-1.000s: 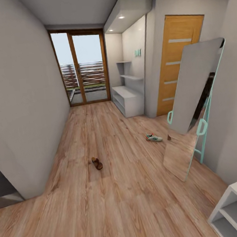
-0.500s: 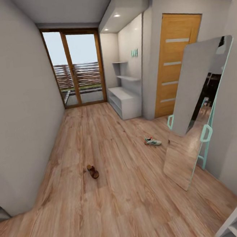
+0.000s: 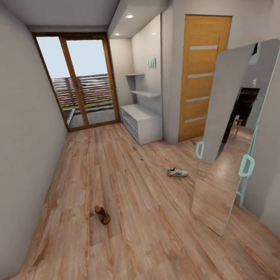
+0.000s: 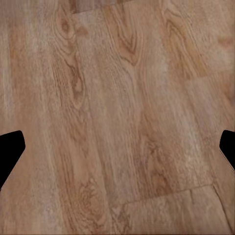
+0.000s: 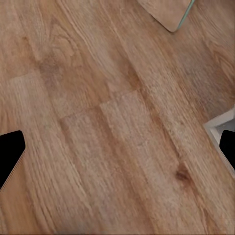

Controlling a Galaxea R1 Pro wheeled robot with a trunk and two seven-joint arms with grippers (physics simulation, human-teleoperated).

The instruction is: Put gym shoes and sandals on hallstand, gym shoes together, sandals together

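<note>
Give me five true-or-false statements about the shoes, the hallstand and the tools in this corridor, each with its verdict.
1. A gym shoe lies on the floor near the leaning mirror. True.
2. A brown sandal sits on the hallstand. False: it lies on the floor.
3. The left tool is open over bare planks. True.
4. The right tool grips a shoe. False: it is open and holds nothing.
5. The hallstand's bench top carries shoes. False: it looks bare.

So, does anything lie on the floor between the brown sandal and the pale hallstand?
Nothing visible does. In the head view, bare wood-plank floor runs from the flat brown sandal to the pale grey-white hallstand. The white, green-striped gym shoe and the teal-framed leaning mirror sit off to the right of that path.
</note>
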